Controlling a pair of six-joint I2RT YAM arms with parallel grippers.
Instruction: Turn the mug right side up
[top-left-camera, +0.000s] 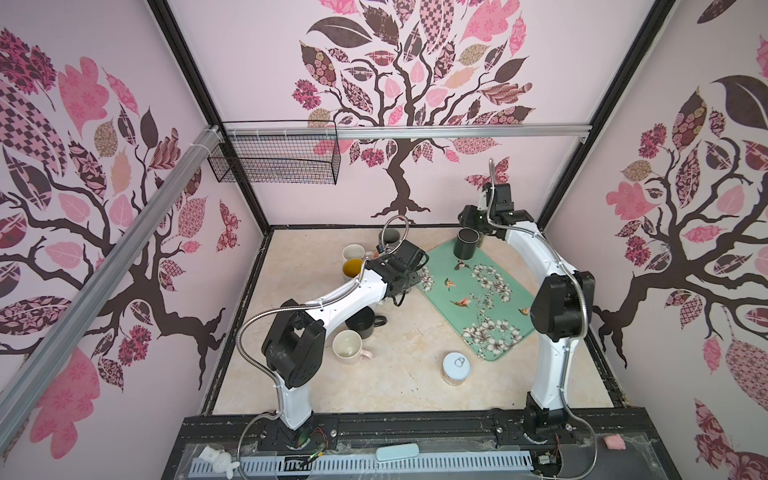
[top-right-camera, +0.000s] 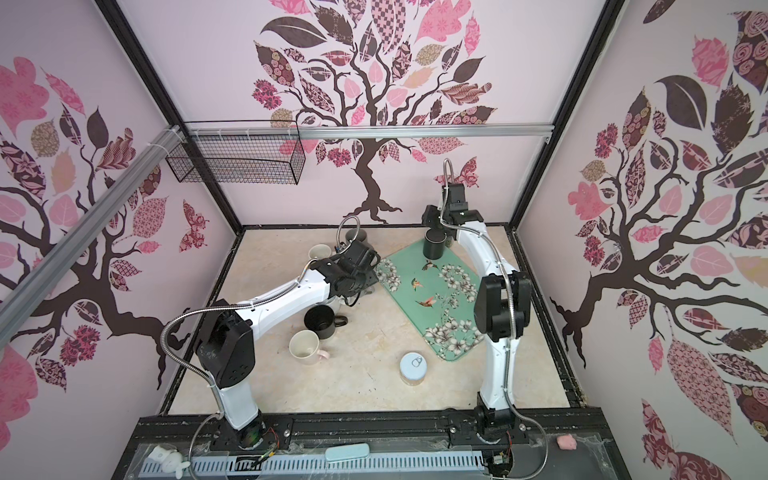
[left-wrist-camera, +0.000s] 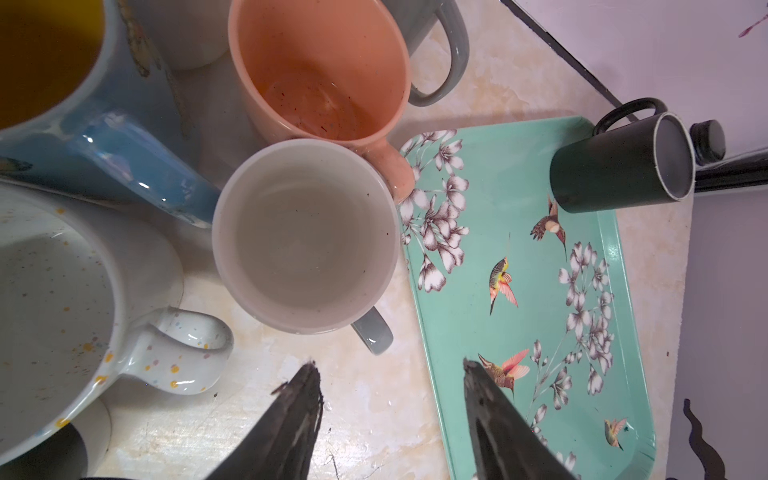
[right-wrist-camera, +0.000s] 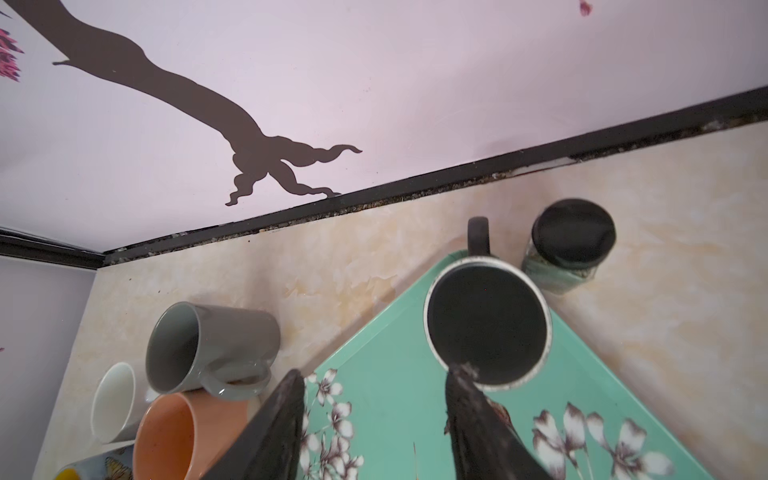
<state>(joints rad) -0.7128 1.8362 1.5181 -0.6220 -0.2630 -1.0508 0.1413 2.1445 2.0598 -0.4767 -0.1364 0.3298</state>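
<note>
We see the black mug (right-wrist-camera: 488, 328) standing on end at the far corner of the teal tray (right-wrist-camera: 582, 365), handle toward the back wall, a white-edged dark disc facing up (mouth or base, we cannot tell); the right gripper (right-wrist-camera: 374, 374) hangs above it, fingers spread with nothing between them, one tip overlapping the mug's rim; the left gripper (left-wrist-camera: 390, 368) hovers with fingers wide and empty over the counter (left-wrist-camera: 374, 415) at the tray's edge, near a white mug (left-wrist-camera: 305, 237) and a peach mug (left-wrist-camera: 320, 70).
</note>
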